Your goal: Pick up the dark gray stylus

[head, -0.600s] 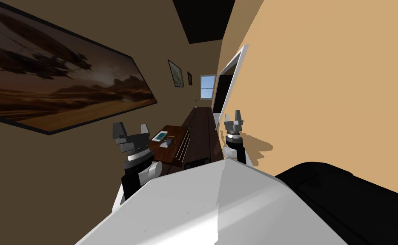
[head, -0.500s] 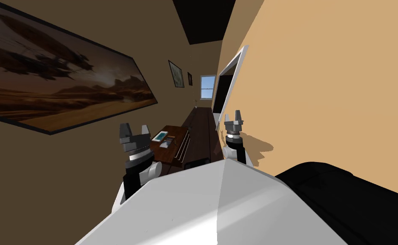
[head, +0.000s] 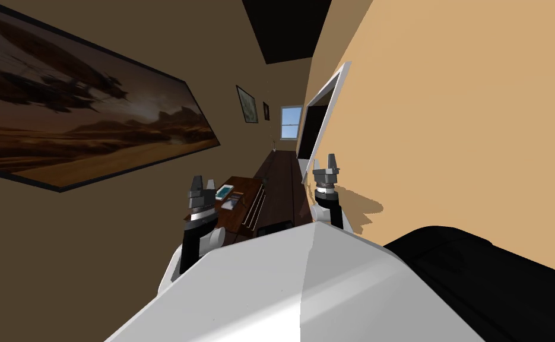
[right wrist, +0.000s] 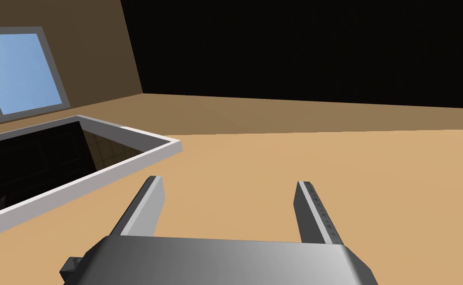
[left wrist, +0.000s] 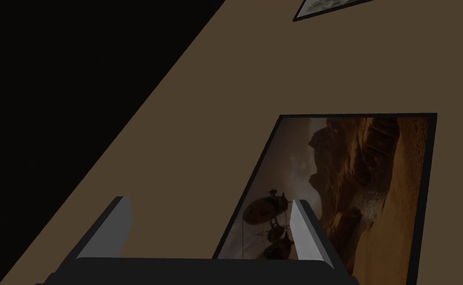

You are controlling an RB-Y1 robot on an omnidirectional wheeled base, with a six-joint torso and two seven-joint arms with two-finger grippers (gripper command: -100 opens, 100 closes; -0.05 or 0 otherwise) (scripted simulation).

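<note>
Your left claw (head: 203, 184) is spread and empty, held high beside the table (head: 249, 185), likely to clear its edge. Right claw (head: 324, 163) is spread too, parked. The stylus is presumably near the tablet (head: 224, 191), too small to confirm.
</note>
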